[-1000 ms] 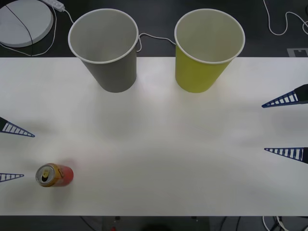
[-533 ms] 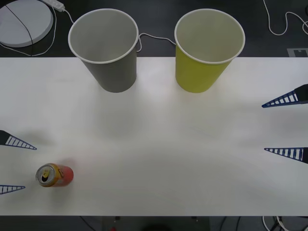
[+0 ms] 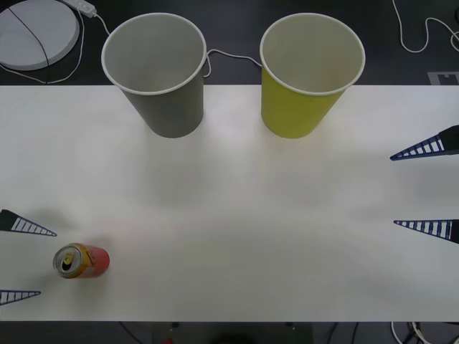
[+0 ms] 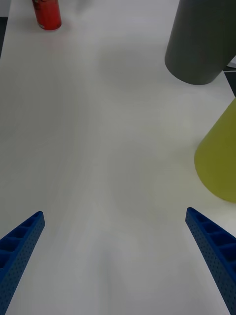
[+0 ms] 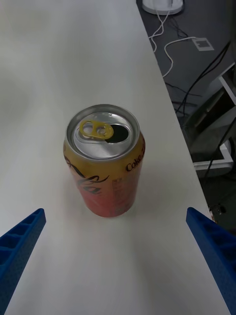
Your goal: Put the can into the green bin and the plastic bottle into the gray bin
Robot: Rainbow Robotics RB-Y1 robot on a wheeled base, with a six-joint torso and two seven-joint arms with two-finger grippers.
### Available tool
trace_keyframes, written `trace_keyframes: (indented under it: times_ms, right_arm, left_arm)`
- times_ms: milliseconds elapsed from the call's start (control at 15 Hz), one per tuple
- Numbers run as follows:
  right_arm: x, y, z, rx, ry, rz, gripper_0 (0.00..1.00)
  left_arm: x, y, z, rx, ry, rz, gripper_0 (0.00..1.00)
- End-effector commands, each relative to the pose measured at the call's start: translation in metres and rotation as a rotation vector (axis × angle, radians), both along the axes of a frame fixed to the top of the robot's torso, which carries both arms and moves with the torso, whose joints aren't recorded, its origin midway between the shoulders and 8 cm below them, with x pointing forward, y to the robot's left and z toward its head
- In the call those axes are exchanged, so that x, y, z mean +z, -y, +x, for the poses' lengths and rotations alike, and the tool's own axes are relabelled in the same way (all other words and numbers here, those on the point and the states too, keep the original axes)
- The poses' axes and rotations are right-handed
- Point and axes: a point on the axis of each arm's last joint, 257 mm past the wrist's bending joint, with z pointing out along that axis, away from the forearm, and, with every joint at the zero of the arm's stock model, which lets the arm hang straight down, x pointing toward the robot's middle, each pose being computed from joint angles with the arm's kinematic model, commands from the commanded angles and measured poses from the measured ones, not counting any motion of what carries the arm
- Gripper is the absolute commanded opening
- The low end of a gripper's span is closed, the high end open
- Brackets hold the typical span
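Upright, the can (image 3: pixel 81 261) stands apparently just beyond the left gripper's (image 3: pixel 20 261) spread fingers (image 3: pixel 29 227).

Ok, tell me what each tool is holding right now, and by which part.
Nothing is held. The left tool is open just short of the can without touching it; the right tool is open over bare table.

Glossy metal can (image 5: pixel 104 160) with a shiny silver top; matt paper cups, gray (image 3: pixel 159 75) and green (image 3: pixel 307 75); smooth white desk (image 3: pixel 237 215).
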Motion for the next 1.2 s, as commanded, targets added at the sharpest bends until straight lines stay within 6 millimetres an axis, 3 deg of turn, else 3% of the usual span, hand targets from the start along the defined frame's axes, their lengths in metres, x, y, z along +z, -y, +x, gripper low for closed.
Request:
trace_keyframes:
  times_ms: [67,600,1200]
  right_arm:
    - [0.000,0.000,0.000,0.000,0.000,0.000,1.00]
    - [0.000,0.000,0.000,0.000,0.000,0.000,1.00]
    - [0.000,0.000,0.000,0.000,0.000,0.000,1.00]
  left_arm:
    - [-0.003,0.006,-0.005,0.005,-0.008,-0.033,1.00]
    - [-0.020,0.039,-0.002,0.075,-0.021,-0.169,1.00]
    - [-0.040,0.069,0.022,0.149,0.004,-0.218,1.00]
